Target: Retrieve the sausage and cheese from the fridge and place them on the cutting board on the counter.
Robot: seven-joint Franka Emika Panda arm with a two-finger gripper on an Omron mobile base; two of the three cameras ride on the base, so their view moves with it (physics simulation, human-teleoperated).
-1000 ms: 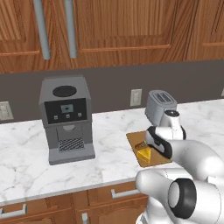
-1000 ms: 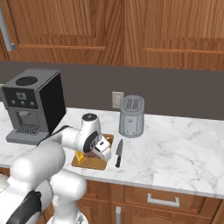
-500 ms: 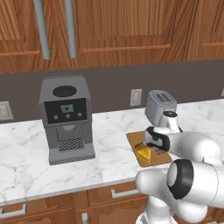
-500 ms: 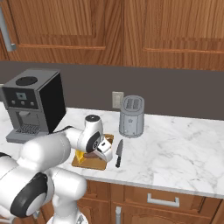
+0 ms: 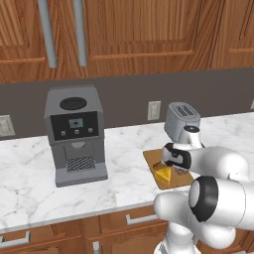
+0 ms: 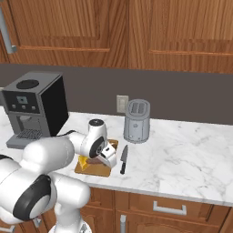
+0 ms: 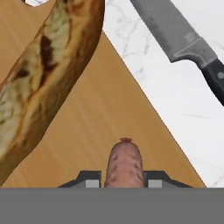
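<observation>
Sausage sits btwn gripper fingertips, jaws narrow & closed on it, low over cutting board on counter, w/ cheese on board, bread beside, knife just off board.

smooth wooden cutting board, veined white marble counter, matt grey metal knife blade

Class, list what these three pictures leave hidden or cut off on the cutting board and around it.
- Sausage: hand view, near end cut off between the tool's tips.
- Bread: hand view, both ends run off the frame.
- Cutting board: left base view, right part behind the arm.
- Knife: hand view, handle cut by the right edge.
</observation>
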